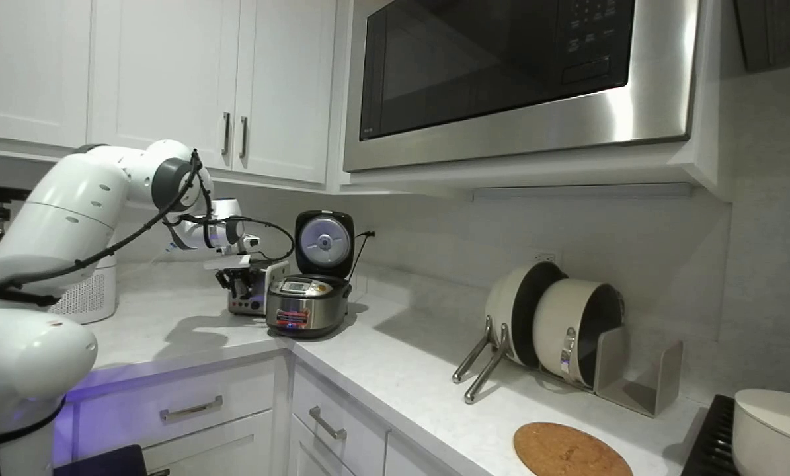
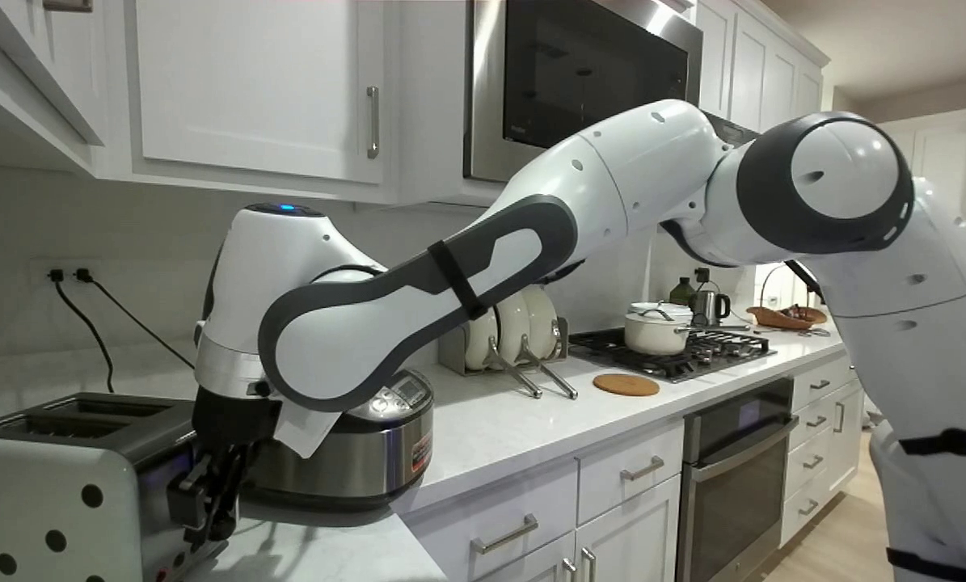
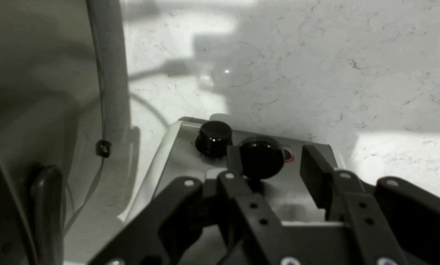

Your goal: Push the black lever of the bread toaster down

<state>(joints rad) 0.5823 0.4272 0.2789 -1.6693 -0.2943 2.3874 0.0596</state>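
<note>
At the left in an exterior view, a boxy silver bread toaster (image 2: 38, 485) stands on a pale tabletop (image 2: 353, 558). Just right of it, the dark fingers (image 2: 187, 497) of a white robot arm (image 2: 628, 170) point down beside its narrow face; the lever cannot be made out from here. Farther right come a round silver cooker (image 2: 361, 461), cream pans (image 2: 515, 323) standing on edge, and a cream pot (image 2: 655, 335).

Read left to right, the wrist view shows a black knob (image 3: 215, 136) on the toaster's face, then a larger, rounded black piece that appears to be the black lever (image 3: 264, 156), then a red spot (image 3: 288, 155). The fingers are spread, not clenched, and seem to grasp nothing. The lever shows in the gap between them, nearer the finger on the left; whether they touch it cannot be told.

The step in hand looks like backing off from the lever, the push already made. The next move likely calls for lifting the hand away from the toaster.
</note>
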